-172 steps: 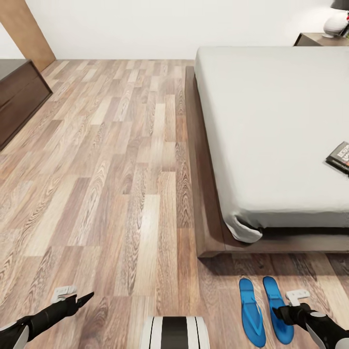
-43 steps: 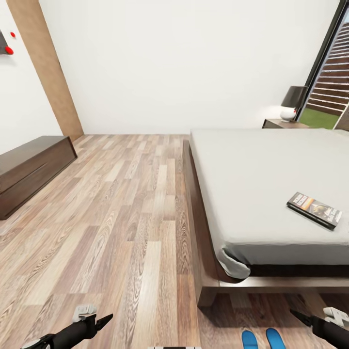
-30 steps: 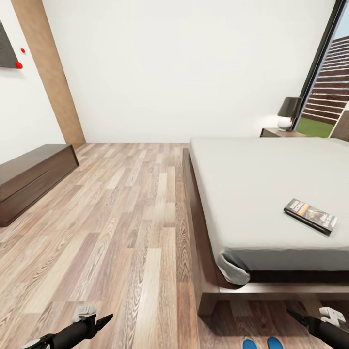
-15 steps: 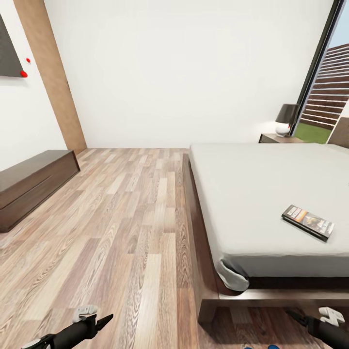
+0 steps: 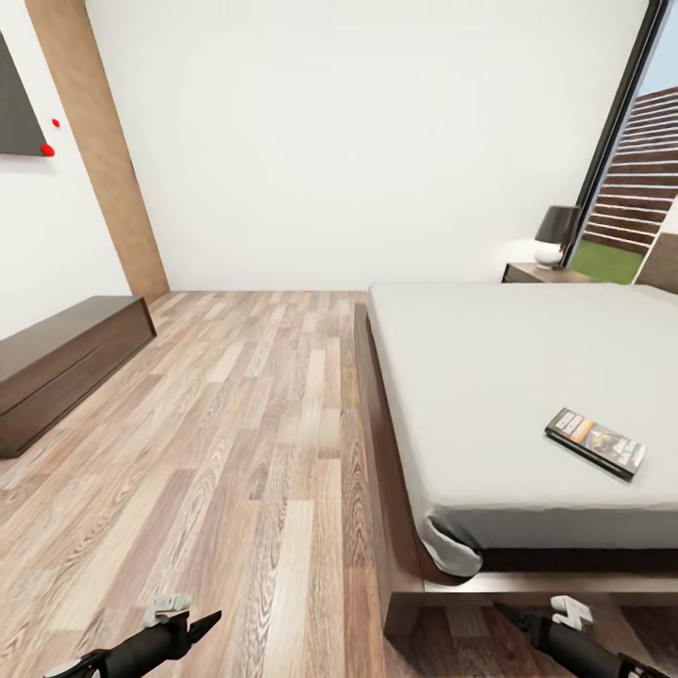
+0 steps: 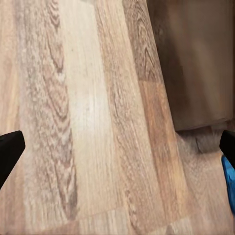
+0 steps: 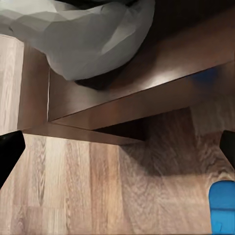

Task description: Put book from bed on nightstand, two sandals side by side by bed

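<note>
Paperback [image 5: 595, 443] lying flat on the grey mattress [image 5: 490, 377], right of frame, near the foot edge. Left gripper [image 5: 202, 621] low left, right gripper [image 5: 504, 612] low right over the plank floor [image 5: 235, 424] (both spread wide, holding nothing). Blue sandal [image 7: 223, 205] peeking by the bed frame corner.

The bed [image 5: 490, 377] is occupying the right half of the head view, its near corner lying ahead of the robot, with the floor [image 5: 235, 443] stretching to its left. The book [image 5: 596, 443] is lying flat on the mattress near the bed's near right edge. The nightstand [image 5: 546, 273] is standing behind the bed's far end against the back wall, with a lamp [image 5: 554, 234] sitting on it. A long low cabinet [image 5: 56, 367] is standing along the left wall, well apart from the bed. In the right wrist view, a sandal [image 7: 223, 205] is lying on the floor just beside the bed frame's corner. In the left wrist view, a sandal's edge [image 6: 229, 188] is showing near that same corner.
</note>
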Controlling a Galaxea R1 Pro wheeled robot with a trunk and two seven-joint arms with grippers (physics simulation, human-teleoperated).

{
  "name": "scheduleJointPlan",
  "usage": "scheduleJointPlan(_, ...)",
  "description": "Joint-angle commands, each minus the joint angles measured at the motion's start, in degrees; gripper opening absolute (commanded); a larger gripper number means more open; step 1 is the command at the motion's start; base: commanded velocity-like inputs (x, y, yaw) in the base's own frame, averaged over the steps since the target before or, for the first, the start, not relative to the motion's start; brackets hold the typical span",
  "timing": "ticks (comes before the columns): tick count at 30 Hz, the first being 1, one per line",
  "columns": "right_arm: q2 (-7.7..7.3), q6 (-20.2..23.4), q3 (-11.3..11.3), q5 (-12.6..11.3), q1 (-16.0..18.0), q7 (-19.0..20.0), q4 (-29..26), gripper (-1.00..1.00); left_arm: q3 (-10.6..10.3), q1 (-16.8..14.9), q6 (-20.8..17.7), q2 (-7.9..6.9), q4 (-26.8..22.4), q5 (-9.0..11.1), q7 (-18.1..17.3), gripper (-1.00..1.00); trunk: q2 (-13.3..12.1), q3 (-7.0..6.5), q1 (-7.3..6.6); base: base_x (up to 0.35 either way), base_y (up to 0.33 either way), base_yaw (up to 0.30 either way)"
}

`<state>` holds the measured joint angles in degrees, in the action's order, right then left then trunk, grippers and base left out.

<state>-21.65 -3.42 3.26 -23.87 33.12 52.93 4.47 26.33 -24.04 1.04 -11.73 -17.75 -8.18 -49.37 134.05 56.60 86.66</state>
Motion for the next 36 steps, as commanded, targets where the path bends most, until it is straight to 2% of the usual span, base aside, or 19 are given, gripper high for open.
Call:
scheduleJointPlan(1,0.34,-0.4,0.3,0.2,0.1,-0.4,0.3,1.00,0.5,0.0,0.1,0.03,0.0,-0.6,-0.3,1.00,-0.4,-0.13,-0.24,0.000,0.000,0.000)
scheduleJointPlan(3,1.26,-0.7,0.3,0.2,0.1,-2.1,0.3,1.00,0.5,0.0,0.1,0.04,0.0,-0.6,-0.3,1.00,-1.2,-0.49,-0.68,0.000,0.000,0.000)
scheduleJointPlan(5,2.27,-5.1,0.3,0.3,0.0,-4.5,0.3,1.00,0.5,0.0,0.1,0.04,0.0,-0.6,-0.3,1.00,-2.0,-0.85,-1.12,0.000,0.000,0.000)
scheduleJointPlan(8,3.50,-14.1,0.3,0.3,-0.5,-8.2,0.3,1.00,0.5,0.0,0.1,0.04,0.0,-0.6,-0.3,1.00,-3.2,-1.39,-1.77,0.000,0.000,0.000)
scheduleJointPlan(10,3.79,-16.6,0.3,0.3,-2.1,-9.6,0.3,1.00,0.6,-0.1,0.2,0.03,0.2,-0.6,-0.3,1.00,-4.0,-1.75,-2.21,0.000,0.000,0.000)
scheduleJointPlan(12,3.88,-17.5,0.3,0.3,-2.8,-10.1,0.3,1.00,0.7,-0.1,0.8,-0.12,1.7,-0.5,-0.3,1.00,-4.8,-2.11,-2.65,0.000,0.000,0.000)
scheduleJointPlan(17,3.98,-18.3,0.3,0.4,-3.4,-10.6,0.4,1.00,0.7,0.0,7.2,-0.34,8.3,-0.6,0.8,1.00,-6.8,-3.00,-3.75,0.000,0.000,0.000)
scheduleJointPlan(23,4.05,-18.4,0.3,0.4,-3.5,-10.7,0.4,1.00,0.7,0.0,7.9,-0.22,9.0,-0.5,3.4,1.00,-9.2,-4.08,-5.07,0.000,0.000,0.000)
scheduleJointPlan(29,4.35,-18.4,0.3,0.4,-3.5,-10.7,0.4,1.00,0.5,0.0,8.0,0.07,9.2,-0.5,8.4,1.00,-11.6,-5.16,-6.39,0.000,0.000,0.000)
scheduleJointPlan(36,4.42,-18.4,0.3,0.4,-3.5,-10.7,0.4,1.00,0.5,0.0,8.0,0.13,9.2,-0.5,9.6,1.00,-14.4,-6.42,-7.92,0.000,0.000,0.000)
